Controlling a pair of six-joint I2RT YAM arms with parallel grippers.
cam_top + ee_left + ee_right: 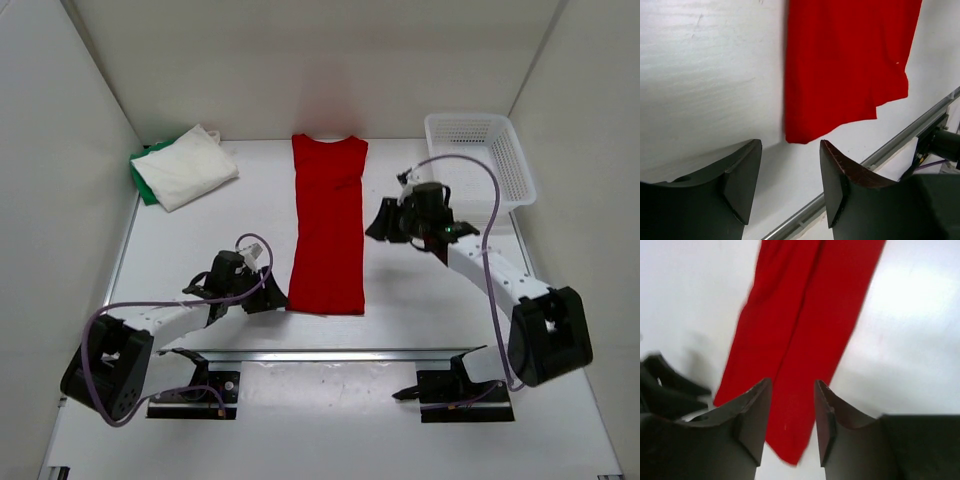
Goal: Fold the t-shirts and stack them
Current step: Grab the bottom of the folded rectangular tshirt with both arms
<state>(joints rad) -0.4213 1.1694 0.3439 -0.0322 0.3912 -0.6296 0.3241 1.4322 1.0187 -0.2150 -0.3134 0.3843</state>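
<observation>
Left tool [268,298] and right tool [380,222] hang released and empty, flanking the red t-shirt [327,225], a lengthwise-folded strip on the worktop [200,240]. Next move, likely: grasp the hem [325,308] and fold it toward the collar [330,141].

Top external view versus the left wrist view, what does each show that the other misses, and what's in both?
Only top external: the white shirt lying over the green shirt at far left, the mesh basket at far right, the right gripper. Only left wrist: the left gripper up close, jaws open with nothing between them. Both: the red shirt folded into a long strip, and the metal rail.
</observation>
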